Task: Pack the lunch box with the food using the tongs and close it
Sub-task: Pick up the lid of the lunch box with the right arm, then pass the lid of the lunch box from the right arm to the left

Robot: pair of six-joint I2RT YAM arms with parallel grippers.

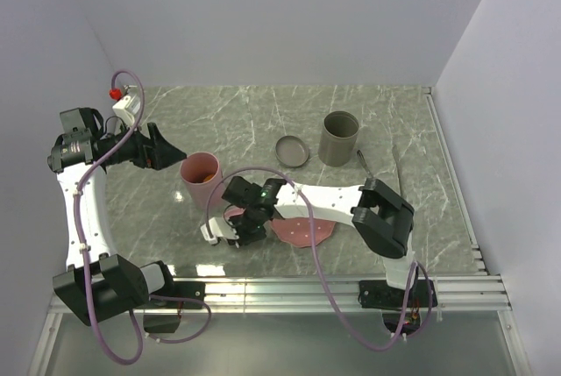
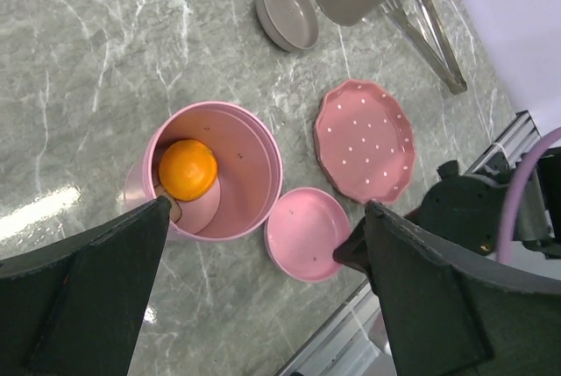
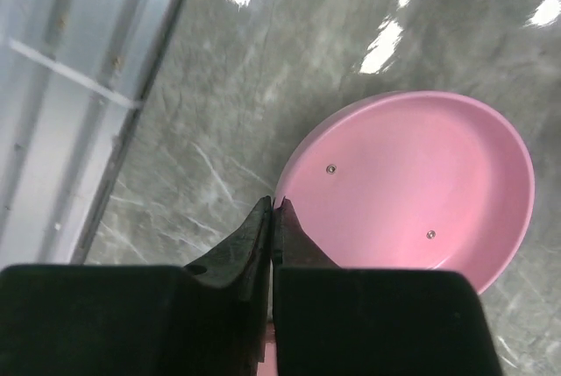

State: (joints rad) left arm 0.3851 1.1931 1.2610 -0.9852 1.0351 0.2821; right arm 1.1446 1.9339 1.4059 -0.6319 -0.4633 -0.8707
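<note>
Our right pincer (image 3: pixel 273 215) is pressed together at the rim of the lid (image 3: pixel 412 183), left pincer (image 2: pixel 263 209) apart; we should lift it level and centre it over the box (image 2: pixel 254 148)

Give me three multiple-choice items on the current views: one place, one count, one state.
1. Where is the round orange toy food piece? A on the pink scalloped plate; B inside the tall pink plastic container; C in the grey cylinder.
2. How many loose lids lie on the marble table? A one; B two; C three.
3. The left pincer is: A open; B shut; C unseen.
Answers: B, it sits on the container's floor; B, one round pink lid, one round grey lid; A, its fingers stand wide apart.
</note>
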